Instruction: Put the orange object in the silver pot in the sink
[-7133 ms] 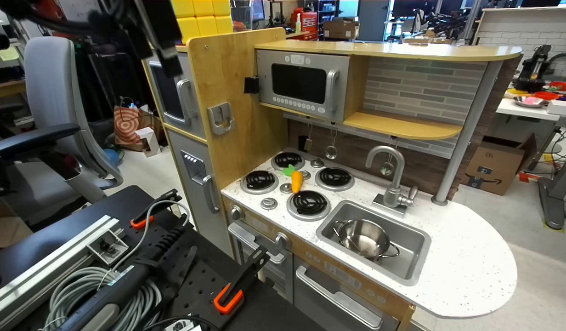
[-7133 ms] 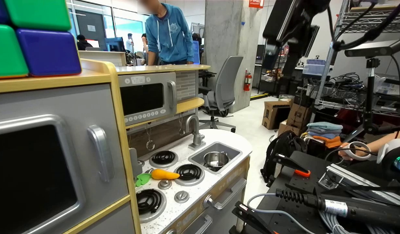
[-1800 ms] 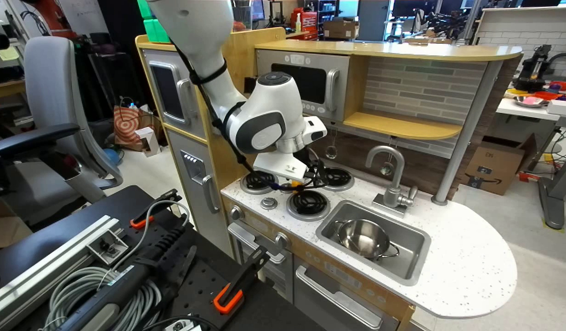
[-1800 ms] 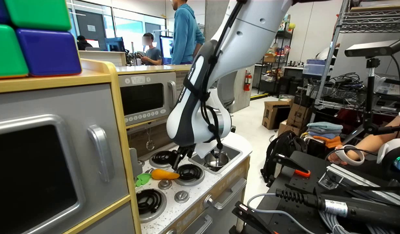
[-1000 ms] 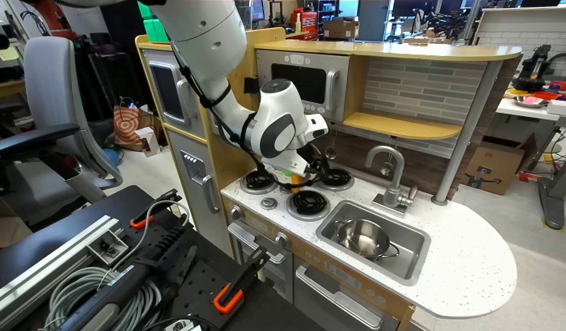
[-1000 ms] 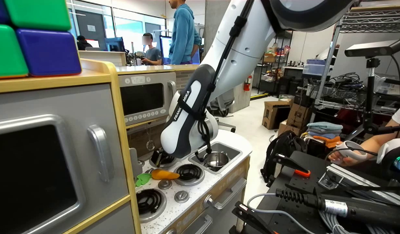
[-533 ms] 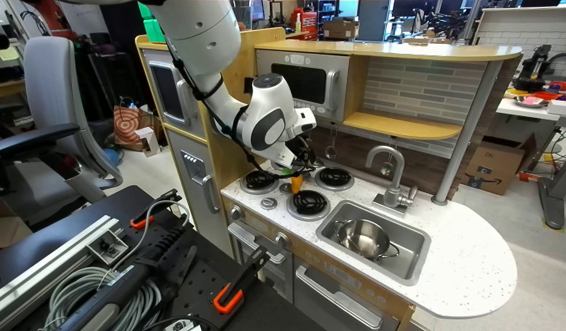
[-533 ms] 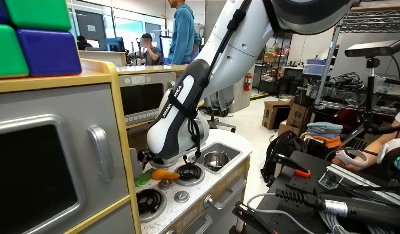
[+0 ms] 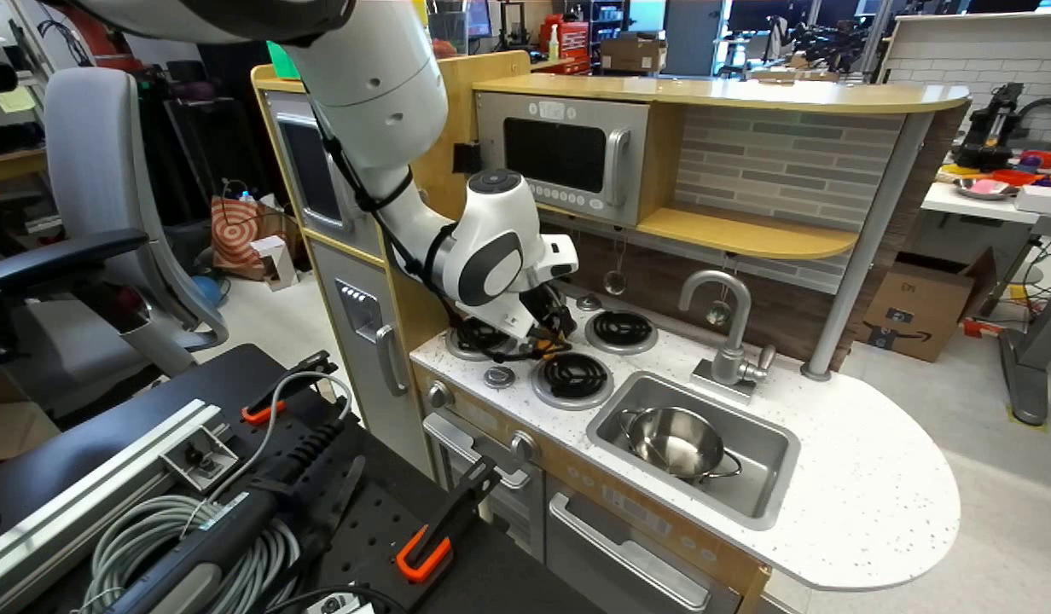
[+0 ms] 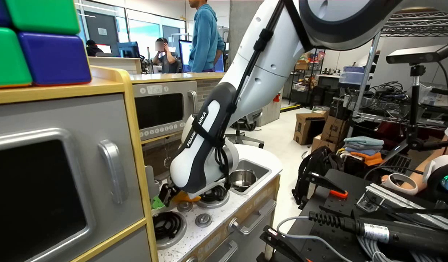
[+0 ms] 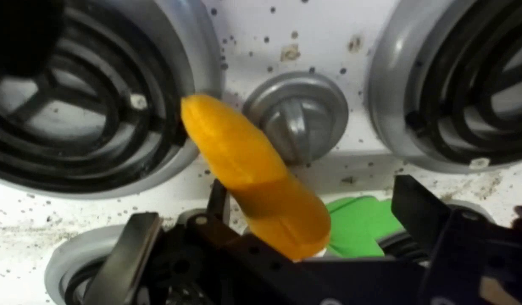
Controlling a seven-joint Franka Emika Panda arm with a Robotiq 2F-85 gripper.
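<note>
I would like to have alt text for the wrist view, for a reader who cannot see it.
An orange toy carrot with green leaves lies diagonally across a speckled white counter, with an open black gripper at the bottom. The carrot's tip overlaps a burner at left, beside a silver knob.

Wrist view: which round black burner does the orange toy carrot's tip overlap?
The round black burner at upper left: the orange toy carrot has its tip over that burner's edge only.
</note>
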